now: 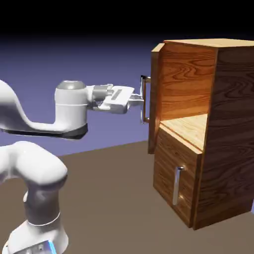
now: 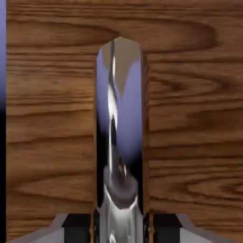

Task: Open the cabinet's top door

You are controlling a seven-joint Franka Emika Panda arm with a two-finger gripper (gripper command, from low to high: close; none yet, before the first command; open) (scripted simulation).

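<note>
Worktop: flat, matte, dark brown (image 1: pixel 109 198). Backdrop: plain blue-violet, darkening to black above the cabinet. Cabinet: tall, boxy, glossy reddish-brown wood grain (image 1: pixel 228 124), on the worktop. Top door: wood-grain panel (image 1: pixel 155 99), swung open at the cabinet's upper front, the pale-floored upper compartment exposed. Its fitting: long vertical silver bar handle (image 1: pixel 143 99), on the panel's face toward the arm. Lower door: wood-grain panel (image 1: pixel 176 171), closed, below the compartment, with a shorter silver handle (image 1: pixel 176 186). Tool: white two-finger gripper (image 1: pixel 135 100), just outside the top door, pinching the long handle between its fingertips. Writing: none legible on the cabinet.
</note>
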